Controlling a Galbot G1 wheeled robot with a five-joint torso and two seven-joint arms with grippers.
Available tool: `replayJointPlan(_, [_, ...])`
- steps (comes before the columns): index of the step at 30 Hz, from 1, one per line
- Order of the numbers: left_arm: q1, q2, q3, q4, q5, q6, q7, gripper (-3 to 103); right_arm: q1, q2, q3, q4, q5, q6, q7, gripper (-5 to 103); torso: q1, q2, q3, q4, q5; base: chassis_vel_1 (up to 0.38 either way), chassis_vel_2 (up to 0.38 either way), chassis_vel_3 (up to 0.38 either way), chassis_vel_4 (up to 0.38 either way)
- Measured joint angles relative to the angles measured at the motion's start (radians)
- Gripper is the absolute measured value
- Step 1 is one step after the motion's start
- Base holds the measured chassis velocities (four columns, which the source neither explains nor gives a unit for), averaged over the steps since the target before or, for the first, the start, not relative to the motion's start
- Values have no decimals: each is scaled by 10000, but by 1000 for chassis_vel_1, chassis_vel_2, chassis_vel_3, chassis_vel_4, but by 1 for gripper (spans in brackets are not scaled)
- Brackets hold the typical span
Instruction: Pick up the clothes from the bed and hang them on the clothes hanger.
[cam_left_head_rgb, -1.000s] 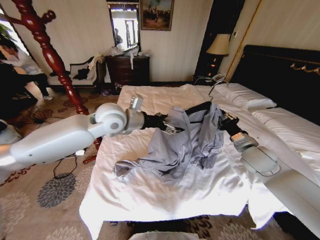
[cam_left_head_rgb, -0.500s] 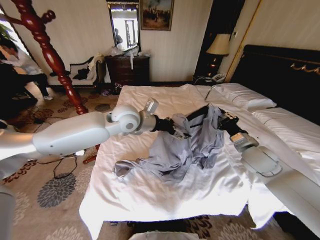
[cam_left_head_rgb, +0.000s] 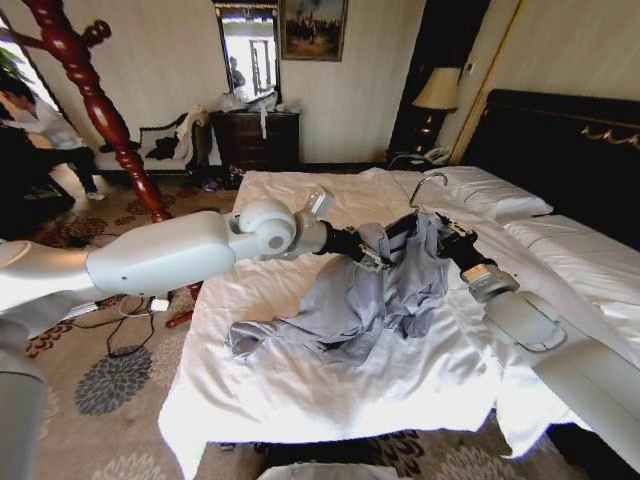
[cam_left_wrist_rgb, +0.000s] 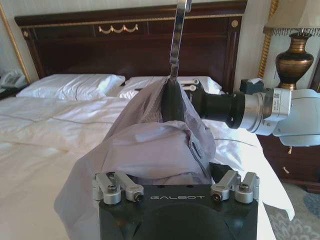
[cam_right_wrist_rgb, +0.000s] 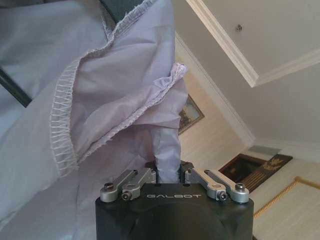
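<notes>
Clothes (cam_left_head_rgb: 375, 285) lifted off bed (cam_left_head_rgb: 300, 390); left hand (cam_left_head_rgb: 372, 258) closing on fabric, right hand (cam_left_head_rgb: 437, 232) pinching fabric.

Bare bed (cam_left_head_rgb: 300, 290) left of clothes (cam_left_head_rgb: 375, 290)

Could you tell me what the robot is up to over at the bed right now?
It is working the clothes onto the clothes hanger above the bed. The left gripper is closing on the blue-grey fabric near the collar, and the right gripper grips fabric on the other side. The upper part is lifted and draped over the hanger, while the rest lies crumpled on the sheet.
</notes>
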Motion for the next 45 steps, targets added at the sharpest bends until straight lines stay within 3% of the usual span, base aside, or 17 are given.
replayJointPlan(10, [252, -81, -41, 65, 198, -135, -208, 81, 85, -30, -95, -130, 60, -96, -24, 19, 0, 0, 0, 1, -1, 0, 0, 0, 0])
replayJointPlan(12, [297, -98, -39, 110, 293, -139, -221, 70, 86, -31, -106, -145, 41, -101, -33, 19, 0, 0, 0, -3, 0, 0, 0, 0, 0])
replayJointPlan(15, [314, -106, -38, 135, 305, -150, -222, 64, 95, -46, -112, -146, 30, -108, -39, 19, 0, 0, 0, -3, 0, 0, 0, 0, 0])
replayJointPlan(17, [316, -106, -40, 140, 297, -163, -222, 48, 104, -64, -118, -138, 21, -111, -49, 19, 0, 0, 0, -1, -1, 0, 0, 0, 0])
replayJointPlan(19, [315, -103, -40, 132, 294, -164, -223, 48, 105, -73, -125, -128, 12, -112, -55, 19, -1, 0, 0, -1, -1, 0, 0, 0, 0])
replayJointPlan(23, [315, -95, -40, 47, 250, -138, -213, 26, 99, -85, -170, -93, -93, -111, -123, 19, 0, 0, 0, -2, 0, 0, 0, 0, 0])
replayJointPlan(25, [316, -93, -40, 37, 250, -137, -208, 26, 98, -86, -176, -87, -103, -111, -131, 19, 0, 0, 0, -2, 0, 0, 0, 0, 0])
replayJointPlan(26, [353, -70, -40, 3, 259, -137, -207, 18, 89, -97, -191, -76, -140, -105, -163, 19, 0, 0, -1, -2, 0, 0, 0, 0, 0])
replayJointPlan(39, [949, 185, -226, -272, 598, -506, -272, 17, 128, -302, -221, -13, -347, -60, -293, 19, -1, 0, 0, -2, -1, 0, 0, 0, 0])
replayJointPlan(42, [1214, 250, -331, -332, 715, -653, -371, 17, 161, -376, -219, 69, -316, -53, -290, 22, -1, 0, 0, -2, -1, 0, 0, 0, 0])
replayJointPlan(45, [1521, 399, -540, -467, 803, -779, -458, 17, 143, -439, -195, 99, -229, -103, -290, 39, -1, 0, 0, 0, -2, 0, 0, 0, 0])
